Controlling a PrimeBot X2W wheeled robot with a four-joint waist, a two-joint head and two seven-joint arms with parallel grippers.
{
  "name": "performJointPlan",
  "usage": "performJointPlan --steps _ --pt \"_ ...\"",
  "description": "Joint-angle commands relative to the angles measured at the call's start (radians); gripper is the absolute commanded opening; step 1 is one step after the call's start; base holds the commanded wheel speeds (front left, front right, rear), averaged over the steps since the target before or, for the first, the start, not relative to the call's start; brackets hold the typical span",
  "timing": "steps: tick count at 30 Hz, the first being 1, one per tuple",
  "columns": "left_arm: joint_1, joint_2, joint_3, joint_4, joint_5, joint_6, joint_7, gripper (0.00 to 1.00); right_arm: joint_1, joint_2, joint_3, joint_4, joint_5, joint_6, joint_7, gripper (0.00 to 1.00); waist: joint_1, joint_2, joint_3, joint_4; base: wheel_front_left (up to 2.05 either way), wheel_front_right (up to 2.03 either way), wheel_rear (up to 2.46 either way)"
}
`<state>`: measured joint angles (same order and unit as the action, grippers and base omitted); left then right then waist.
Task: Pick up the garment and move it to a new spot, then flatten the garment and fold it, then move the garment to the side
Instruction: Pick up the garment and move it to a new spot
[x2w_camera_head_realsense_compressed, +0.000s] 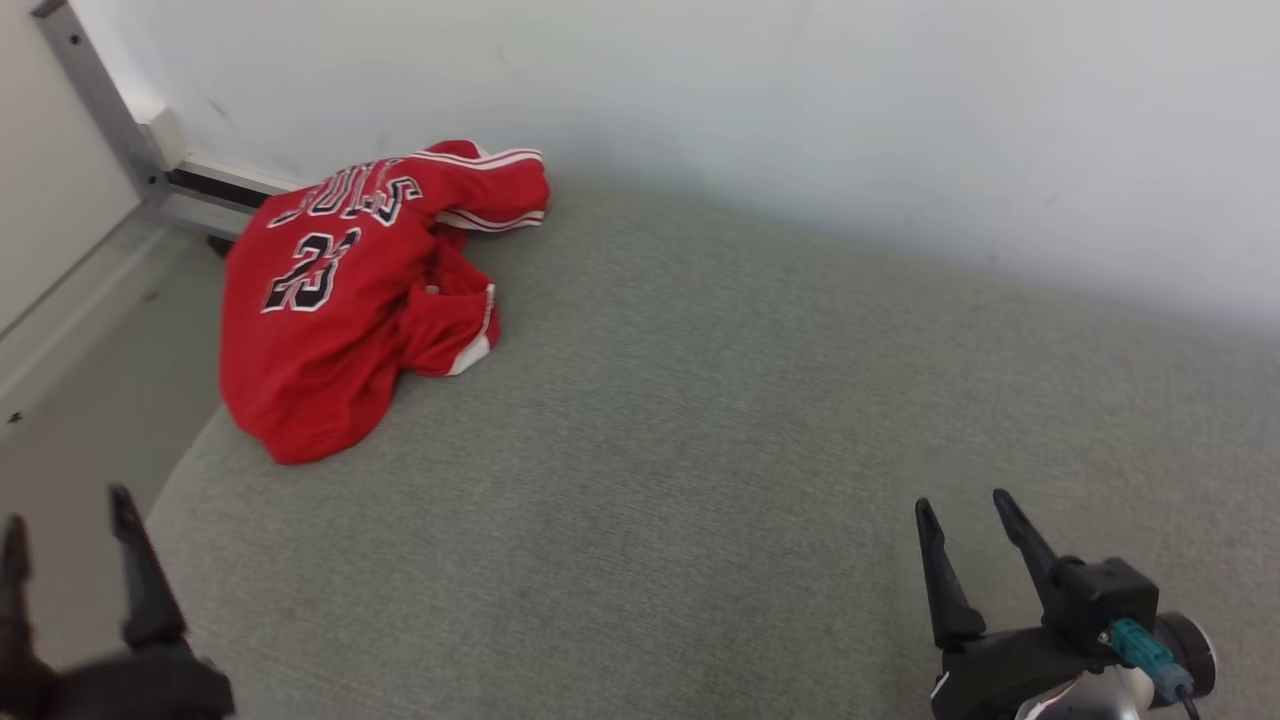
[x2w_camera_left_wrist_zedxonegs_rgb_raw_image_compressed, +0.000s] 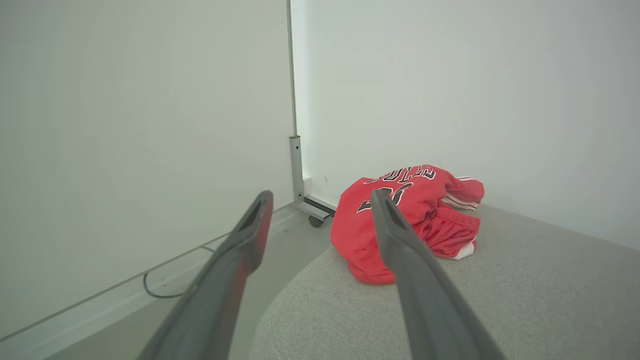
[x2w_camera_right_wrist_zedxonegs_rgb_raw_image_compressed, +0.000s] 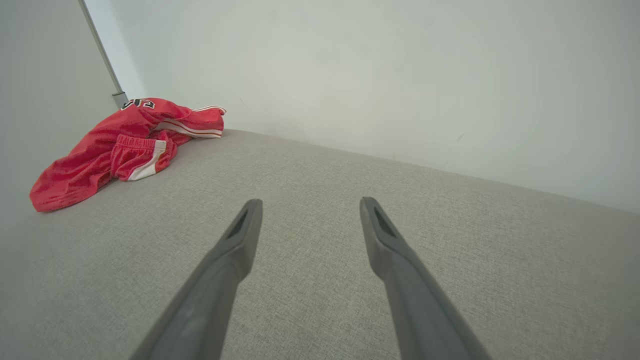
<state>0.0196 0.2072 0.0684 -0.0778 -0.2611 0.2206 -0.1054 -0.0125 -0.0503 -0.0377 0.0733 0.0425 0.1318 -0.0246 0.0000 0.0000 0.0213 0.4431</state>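
Garment (x2w_camera_head_realsense_compressed: 330, 310) — lengthwise toward wall (x2w_camera_head_realsense_compressed: 700, 80), hem near

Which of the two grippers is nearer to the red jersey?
The left gripper, on the same side as the red jersey; the right gripper is far across the grey cushion.

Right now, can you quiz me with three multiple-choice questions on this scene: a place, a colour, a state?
1. Where does the garment lie? A. far left corner of the grey cushion B. its middle C. its near right corner
2. Its main colour? A. blue B. red C. green
3. How are the left claw and right claw? A. both shut on cloth B. one holding cloth C. both open, empty
Answers: 1 A, it sits at the cushion's far left edge; 2 B, red with white trim; 3 C, both spread wide, nothing between.
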Motion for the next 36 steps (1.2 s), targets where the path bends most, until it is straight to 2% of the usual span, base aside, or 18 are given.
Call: performJointPlan --steps 1,10,12,18,29,36 --pt "-0.033 0.018 0.015 0.005 -0.014 -0.005 -0.011 1.00 -0.014 0.000 0.001 -0.010 -0.011 -0.002 0.005 1.00 0.0000 0.0000 0.045 -0.056 0.00 0.00 0.00" --pt "-0.293 0.113 0.130 0.080 -0.133 -0.045 0.012 1.00 -0.078 0.000 -0.029 -0.063 -0.051 -0.002 0.021 1.00 0.0000 0.0000 0.176 -0.229 0.00 0.00 0.00" --pt "-0.373 0.158 0.153 0.130 -0.150 -0.061 0.024 1.00 -0.098 0.001 -0.048 -0.089 -0.064 -0.002 0.024 1.00 0.0000 0.0000 0.227 -0.284 0.00 0.00 0.00" --pt "-0.533 0.235 0.157 0.266 -0.178 -0.096 0.066 1.00 -0.132 0.001 -0.071 -0.136 -0.068 -0.002 0.029 1.00 0.0000 0.0000 0.329 -0.372 0.00 0.00 0.00" --pt "-0.793 0.363 0.139 0.605 -0.187 -0.147 0.106 1.00 -0.168 0.001 -0.067 -0.166 -0.056 -0.002 0.012 1.00 0.0000 0.0000 0.451 -0.456 0.00 0.00 0.00" --pt "-0.890 0.437 0.086 0.838 -0.147 -0.174 0.185 1.00 -0.173 0.001 -0.071 -0.183 -0.061 -0.002 0.006 1.00 0.0000 0.0000 0.481 -0.489 0.00 0.00 0.00"
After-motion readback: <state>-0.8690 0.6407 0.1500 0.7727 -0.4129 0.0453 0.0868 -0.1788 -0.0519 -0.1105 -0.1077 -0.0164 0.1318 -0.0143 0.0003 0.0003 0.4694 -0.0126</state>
